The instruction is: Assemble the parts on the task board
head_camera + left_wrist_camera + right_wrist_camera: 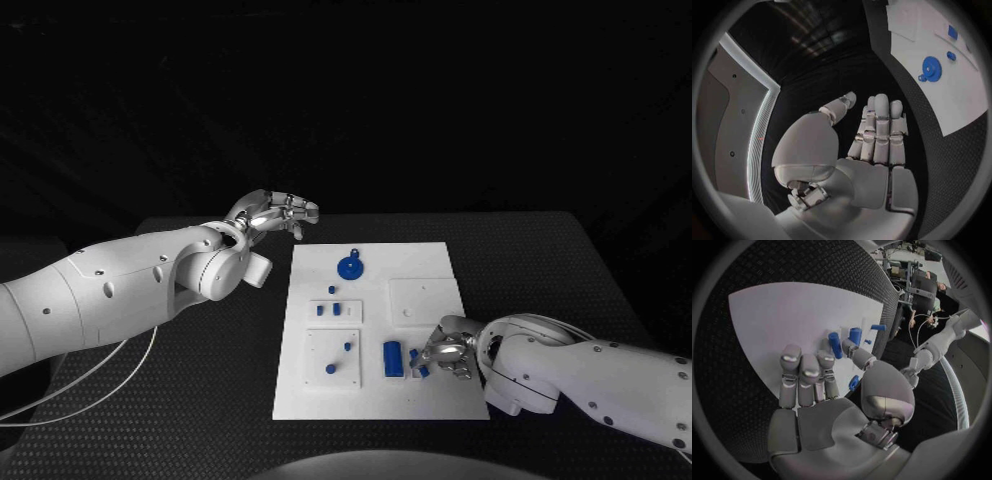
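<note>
**Task board with right hand at its near right corner, left hand off its far left corner**

Task board (pixel 433 262), a white plate, lies lengthwise in the middle of the black table (pixel 577 260), running from near to far.

Nearest, the right hand (pixel 441 355) rests over the board's near right part, its arm coming in from the right. In the right wrist view its fingers (pixel 804 371) are curled and close side by side above the white surface, with the thumb set apart toward the blue pieces. A small blue part (pixel 854 383) shows just beside the thumb's tip; whether the hand is pinching it or it merely lies under the palm cannot be told. In the head view bits of blue (pixel 421 371) show at the hand's fingertips.

Just left of that hand a blue cylinder (pixel 392 358) lies on the board, its long side running near to far. Further left, on a raised square panel at the near left, are two small blue pieces (pixel 340 358).

Past these, around the board's middle, small blue blocks (pixel 333 308) sit on its left half, with a plain raised white square (pixel 423 298) to their right.

Farther still, a round blue gear-like part (pixel 351 267) lies on the far left part of the board.

Farthest, the left hand (pixel 274 214) hovers off the board's far left corner, above the table. The left wrist view shows it holding nothing, fingers (pixel 879 127) straight and side by side, thumb held apart.
</note>
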